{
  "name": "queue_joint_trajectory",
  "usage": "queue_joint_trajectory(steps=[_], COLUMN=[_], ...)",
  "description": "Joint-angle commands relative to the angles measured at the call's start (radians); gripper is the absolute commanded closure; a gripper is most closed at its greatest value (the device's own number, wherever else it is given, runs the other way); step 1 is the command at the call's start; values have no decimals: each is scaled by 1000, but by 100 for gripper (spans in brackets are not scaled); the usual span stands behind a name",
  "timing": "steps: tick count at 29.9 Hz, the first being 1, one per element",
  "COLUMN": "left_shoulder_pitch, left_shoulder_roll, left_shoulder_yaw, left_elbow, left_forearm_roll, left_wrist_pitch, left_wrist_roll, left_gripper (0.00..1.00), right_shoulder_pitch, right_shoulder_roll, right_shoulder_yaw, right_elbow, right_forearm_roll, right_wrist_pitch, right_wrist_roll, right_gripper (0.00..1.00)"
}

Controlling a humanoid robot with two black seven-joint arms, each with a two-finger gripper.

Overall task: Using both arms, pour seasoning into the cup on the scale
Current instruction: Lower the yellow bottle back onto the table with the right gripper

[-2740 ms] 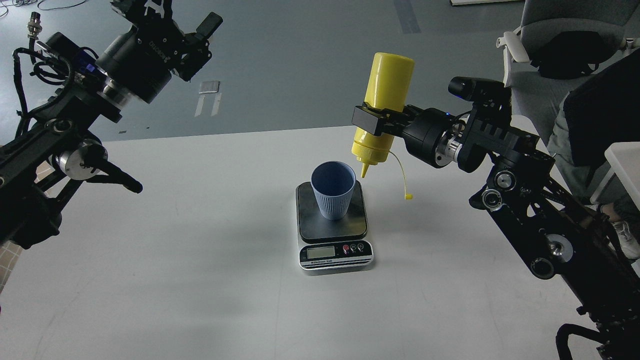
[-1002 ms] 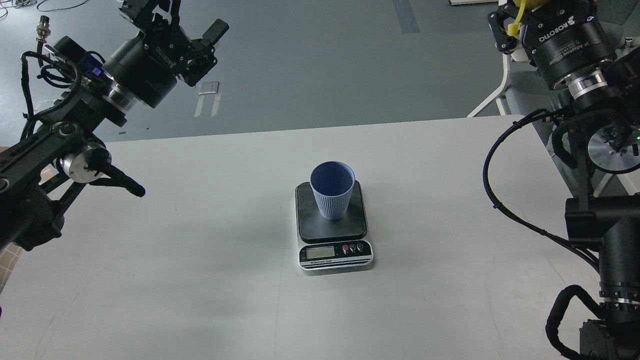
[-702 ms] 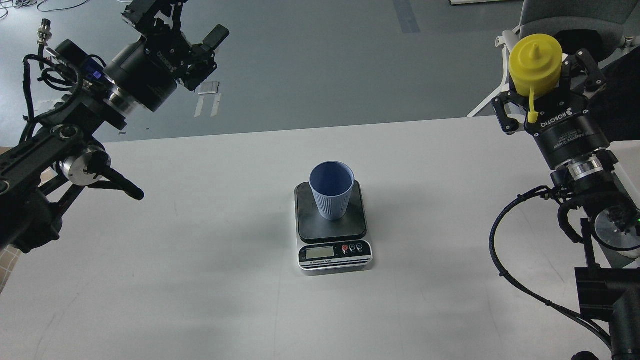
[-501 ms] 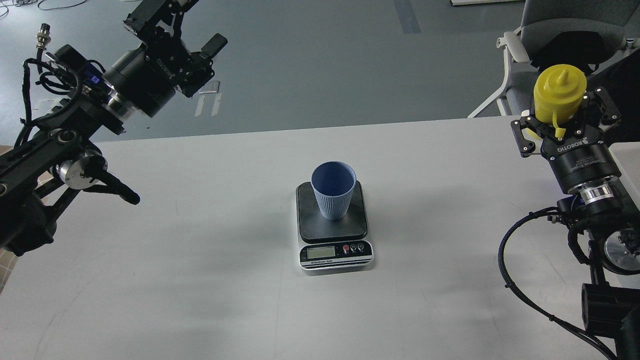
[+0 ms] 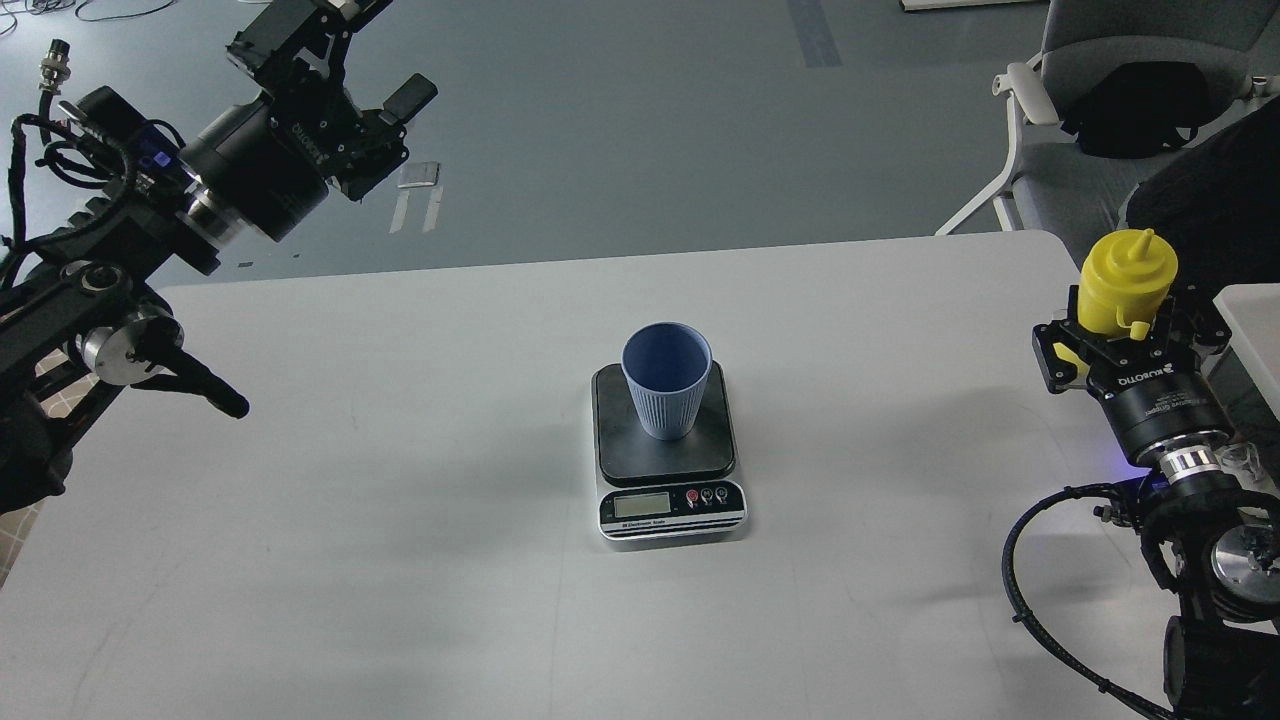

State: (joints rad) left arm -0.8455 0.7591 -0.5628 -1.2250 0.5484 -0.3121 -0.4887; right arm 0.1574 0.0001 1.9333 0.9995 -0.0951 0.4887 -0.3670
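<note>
The light blue ribbed cup (image 5: 665,390) stands upright on the dark platform of the small scale (image 5: 668,500) in the middle of the white table. My right gripper (image 5: 1125,335) is shut on the yellow squeeze bottle (image 5: 1125,280), which is upright with its nozzle up, low over the table's right edge and far right of the cup. Its lower part is hidden by the fingers. My left gripper (image 5: 345,40) is open and empty, raised high beyond the table's far left corner.
The white table (image 5: 400,560) fills the lower view. A grey chair (image 5: 1110,110) with dark items stands behind the right arm. A white surface edge (image 5: 1250,320) is at the far right. The dark floor lies beyond the table's far edge.
My right gripper tipped the bottle back upright, swung away from the cup to the right and came down toward the table's right edge. The left arm drifted slightly left.
</note>
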Motion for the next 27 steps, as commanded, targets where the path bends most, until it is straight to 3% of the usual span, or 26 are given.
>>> queue_joint_trajectory(steps=[1, 7, 17, 25, 27], left_shoulder_pitch=[9, 9, 9, 11, 11], left_shoulder_roll=[2, -3, 2, 3, 3], left_shoulder_yaw=[6, 21, 32, 34, 34], left_elbow=[-10, -13, -14, -14, -14], left_forearm_roll=[1, 2, 2, 2, 2], left_wrist_pitch=[2, 10, 16, 18, 18], left_wrist_roll=[0, 0, 0, 0, 0], left_gripper=[2, 2, 2, 2, 2], right_shoulder_pitch=[2, 7, -9, -35, -48], right_shoulder_roll=[0, 0, 0, 0, 0], right_shoulder_yaw=[-2, 0, 12, 18, 18], right_elbow=[-24, -151, -171, -168, -170], right_forearm_roll=[21, 72, 135, 136, 146], right_wrist_pitch=[0, 0, 0, 0, 0], right_wrist_roll=[-6, -4, -3, -4, -10], right_gripper=[91, 90, 88, 79, 71])
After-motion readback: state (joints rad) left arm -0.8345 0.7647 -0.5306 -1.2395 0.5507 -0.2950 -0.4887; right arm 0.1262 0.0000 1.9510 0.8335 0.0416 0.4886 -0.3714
